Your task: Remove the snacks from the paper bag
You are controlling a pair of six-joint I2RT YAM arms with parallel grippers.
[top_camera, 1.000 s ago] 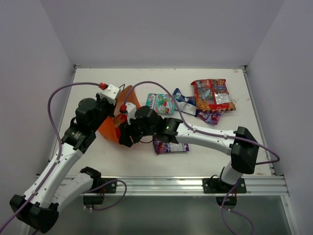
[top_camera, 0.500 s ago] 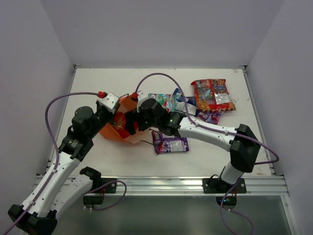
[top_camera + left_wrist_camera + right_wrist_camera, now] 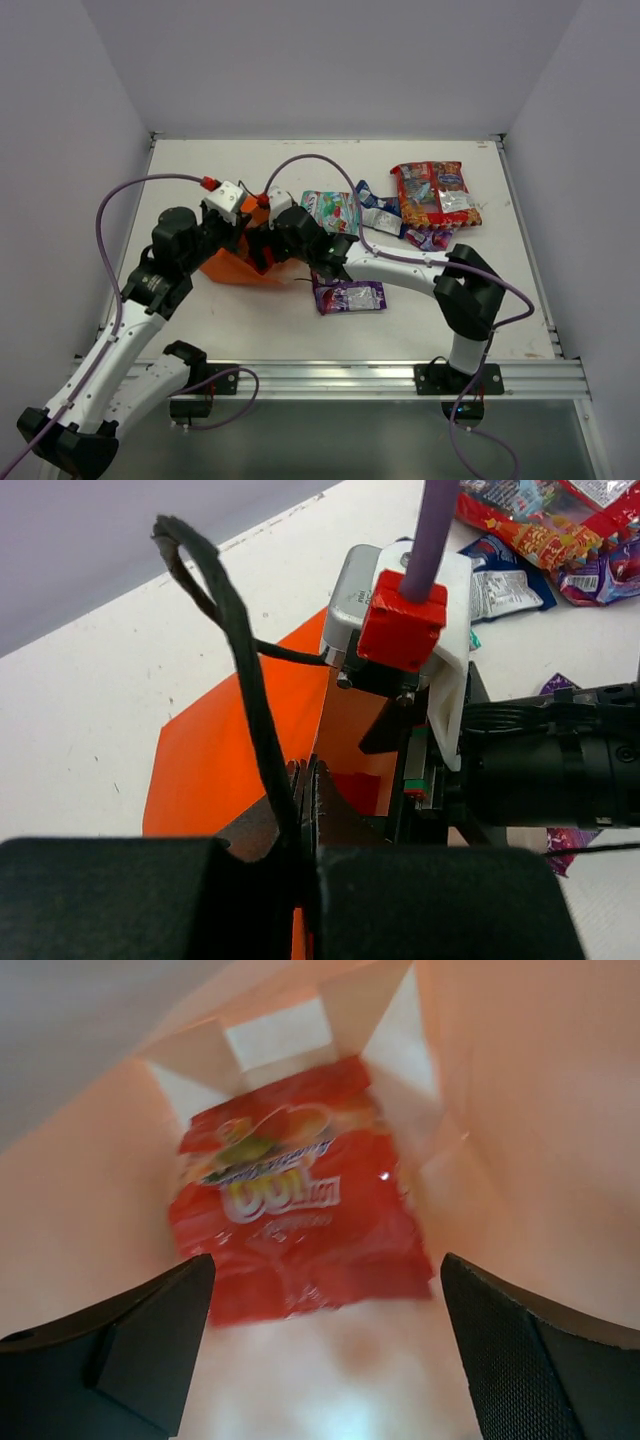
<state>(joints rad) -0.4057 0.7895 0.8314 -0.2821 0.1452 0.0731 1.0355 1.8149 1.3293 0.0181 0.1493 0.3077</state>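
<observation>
We log the paper bag tipped over on the worktop, left gripper clamped on its rim. Inside the bag, right gripper gapes wide before a red snack packet at its bottom.

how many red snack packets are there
2: one red packet lies inside the paper bag; the other red packet lies at the table's far right. More could be hidden under it.

Top external: set high behind both arm bases, angled down over the whole surface.
Left wrist: held close above the paper bag, faced along its orange side.
Right wrist: placed inside the bag, faced toward its bottom.
Shared: the bag is caught by all 3.
</observation>
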